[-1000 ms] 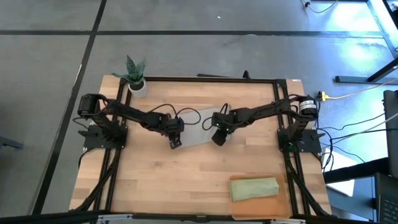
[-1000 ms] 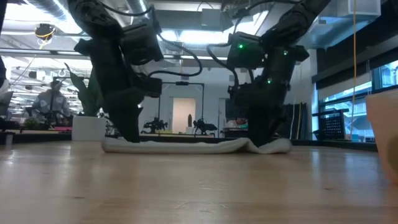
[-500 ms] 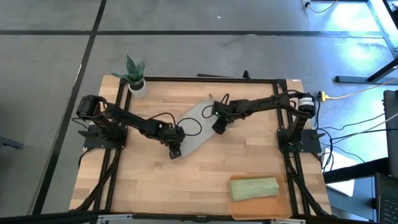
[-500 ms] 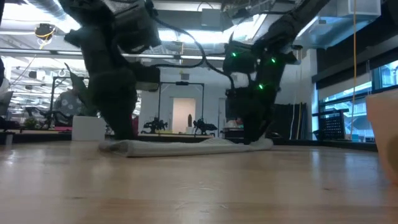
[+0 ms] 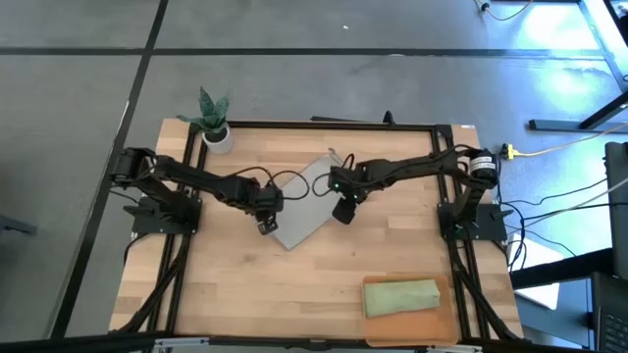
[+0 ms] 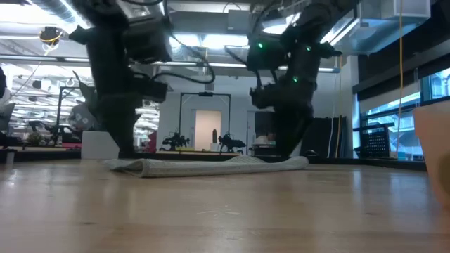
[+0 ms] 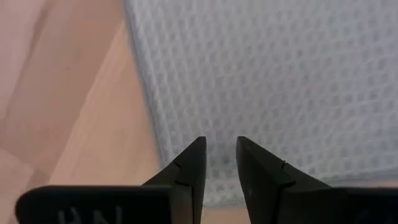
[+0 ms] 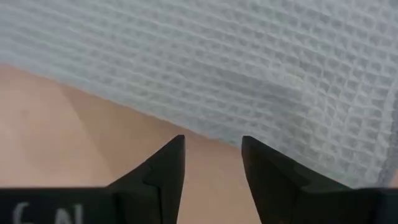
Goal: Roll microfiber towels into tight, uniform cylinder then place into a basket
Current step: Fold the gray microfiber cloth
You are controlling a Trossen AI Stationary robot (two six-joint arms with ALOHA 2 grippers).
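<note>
The light grey towel (image 5: 306, 201) lies flat and slantwise on the middle of the table, also visible in the low view (image 6: 211, 166). My left gripper (image 5: 265, 226) points down over the towel's near-left edge (image 7: 186, 124), its fingers a narrow gap apart with nothing between them. My right gripper (image 5: 343, 213) points down at the towel's right edge (image 8: 249, 56), open over bare wood beside the cloth. The sage green towel (image 5: 400, 297) lies rolled in the orange-brown basket (image 5: 407, 331) at the near right.
A small white plant pot (image 5: 218, 135) stands at the table's far left corner. A black frame rail (image 5: 324, 125) runs along the far edge and down both sides. Bare wood lies between the grey towel and the basket.
The grey towel has been turned about on the table, from lying crosswise between the grippers to lying slantwise. Its bunched right end now lies flat. Both grippers have risen a little from the towel's ends.
</note>
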